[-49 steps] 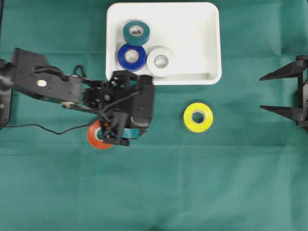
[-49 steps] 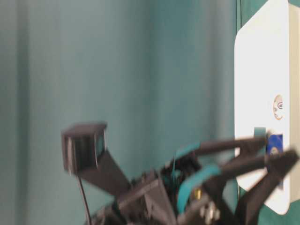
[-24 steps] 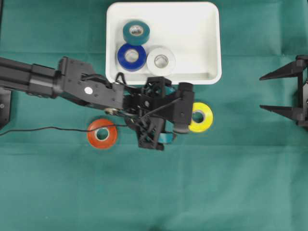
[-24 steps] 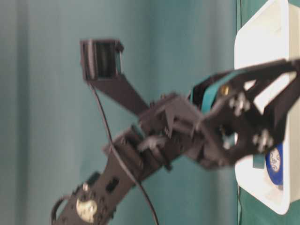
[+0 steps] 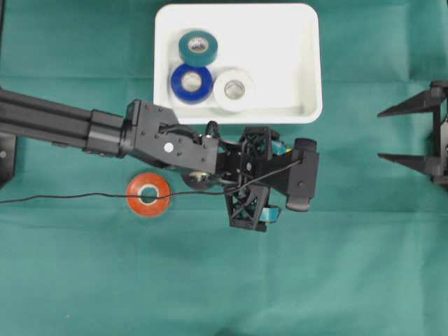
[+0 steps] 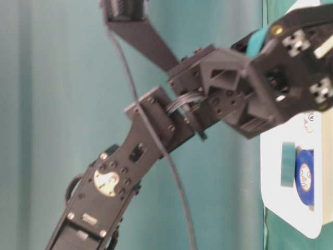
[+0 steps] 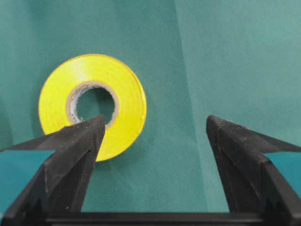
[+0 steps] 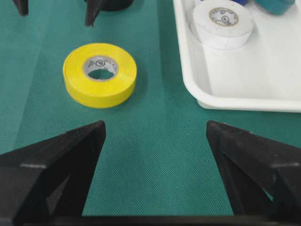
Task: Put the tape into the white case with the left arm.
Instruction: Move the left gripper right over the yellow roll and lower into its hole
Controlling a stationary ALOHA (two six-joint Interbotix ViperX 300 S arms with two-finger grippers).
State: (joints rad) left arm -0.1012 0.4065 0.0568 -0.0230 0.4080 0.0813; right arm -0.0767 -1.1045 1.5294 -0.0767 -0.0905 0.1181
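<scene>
The green surface (image 5: pixel 350 266) carries the white case (image 5: pixel 294 63), which holds teal, blue and white rolls. The left arm (image 5: pixel 140 136) has stretched rightward from the orange tape roll (image 5: pixel 148 194). Its pincer (image 7: pixel 153 136) hangs released over the yellow tape roll (image 7: pixel 91 101), beside the case. The right pincer (image 8: pixel 155 141) stays released.

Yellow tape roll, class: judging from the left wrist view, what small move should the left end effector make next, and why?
Probably a small sideways shift before descending. The left end effector is open, but the yellow tape roll sits off-centre, under one finger rather than between the two, flat on the green cloth.
</scene>
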